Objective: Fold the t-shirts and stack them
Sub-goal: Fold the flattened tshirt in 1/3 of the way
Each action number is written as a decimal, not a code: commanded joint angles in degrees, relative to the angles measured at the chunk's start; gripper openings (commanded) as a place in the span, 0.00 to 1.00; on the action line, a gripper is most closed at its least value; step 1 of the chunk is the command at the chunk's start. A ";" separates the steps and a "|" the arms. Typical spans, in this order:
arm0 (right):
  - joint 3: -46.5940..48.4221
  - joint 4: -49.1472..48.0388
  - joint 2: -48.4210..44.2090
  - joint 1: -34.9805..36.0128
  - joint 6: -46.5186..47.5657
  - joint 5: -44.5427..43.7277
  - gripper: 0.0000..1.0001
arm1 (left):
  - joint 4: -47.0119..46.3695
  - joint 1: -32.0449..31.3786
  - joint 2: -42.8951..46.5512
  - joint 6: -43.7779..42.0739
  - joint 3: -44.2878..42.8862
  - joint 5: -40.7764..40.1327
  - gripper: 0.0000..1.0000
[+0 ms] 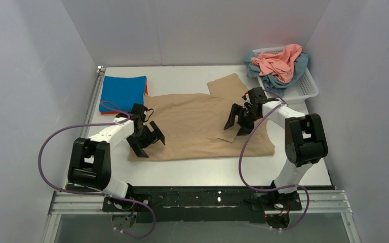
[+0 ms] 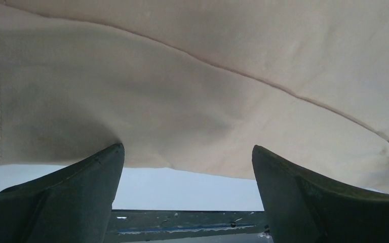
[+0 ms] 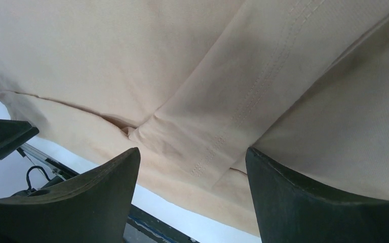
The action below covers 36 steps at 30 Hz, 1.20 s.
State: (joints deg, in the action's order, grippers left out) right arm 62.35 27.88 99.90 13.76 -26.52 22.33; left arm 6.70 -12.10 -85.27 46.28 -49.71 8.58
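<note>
On the white tabletop [image 1: 192, 174] the tan t-shirt [image 1: 192, 126] is spread, left tool [image 1: 147, 140] and right tool [image 1: 239, 122] released; both edges should be pinched evenly.

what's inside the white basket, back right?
A crumpled salmon-pink t-shirt lies on top of a dusty teal-blue t-shirt, which drapes over the rim of the basket. Anything beneath them, and most of the basket floor, is covered.
</note>
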 commanded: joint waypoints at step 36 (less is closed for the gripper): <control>9.88 -2.66 2.52 5.84 -5.29 -8.76 0.86 | 3.89 0.08 -0.32 -2.92 -6.69 0.50 0.98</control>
State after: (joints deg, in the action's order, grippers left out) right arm 78.15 21.80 105.86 19.79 -35.48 18.55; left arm 9.06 -12.10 -80.38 43.83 -52.23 6.37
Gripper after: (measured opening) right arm 0.852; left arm 0.981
